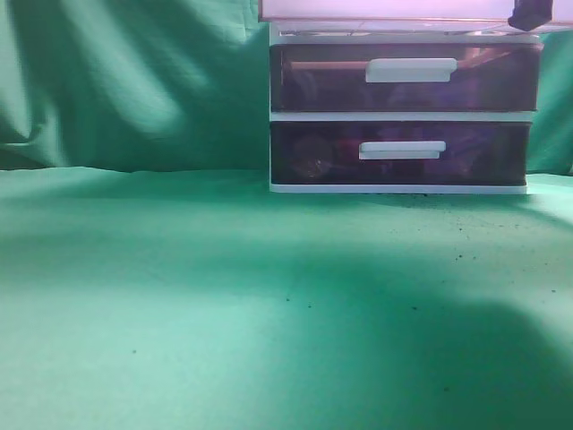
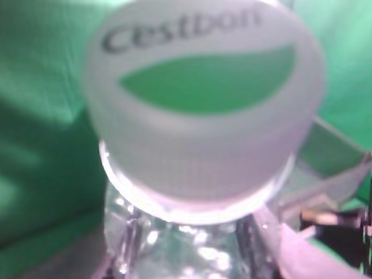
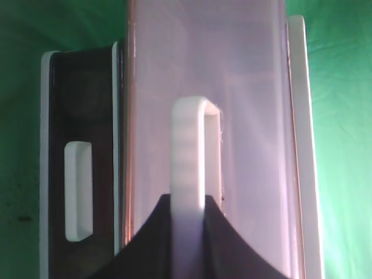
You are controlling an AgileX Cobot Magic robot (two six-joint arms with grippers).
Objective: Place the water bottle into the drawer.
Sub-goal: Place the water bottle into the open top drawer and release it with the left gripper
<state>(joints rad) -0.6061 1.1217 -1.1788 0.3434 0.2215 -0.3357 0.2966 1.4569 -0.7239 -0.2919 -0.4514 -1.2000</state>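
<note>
The topmost drawer [image 3: 232,75] of the white-framed plastic unit [image 1: 398,115] stands at the far right part of the green-covered table [image 1: 224,305], and it is pulled out. In the exterior view only its pale underside shows along the top edge, jutting forward past the two closed drawers beneath. In the right wrist view the right gripper [image 3: 189,218] is closed on the drawer's white bar handle [image 3: 189,151], its dark fingers pressed to either side of the bar, so the opening step appears done and the drawer is being held open.

The water bottle [image 2: 197,232] fills the left wrist view: a white cap [image 2: 203,110] printed "Cestbon" with a green leaf shape sits right before the lens, with the clear neck below it. The left gripper's dark fingers show only partly, on either side of the neck, so I cannot tell how far they are open, though the bottle's closeness suggests it is carried. A pale drawer rim shows just beside the bottle at the right of that view.

What seems left is lowering the bottle into the drawer, releasing it, and likely pushing the drawer shut.
</note>
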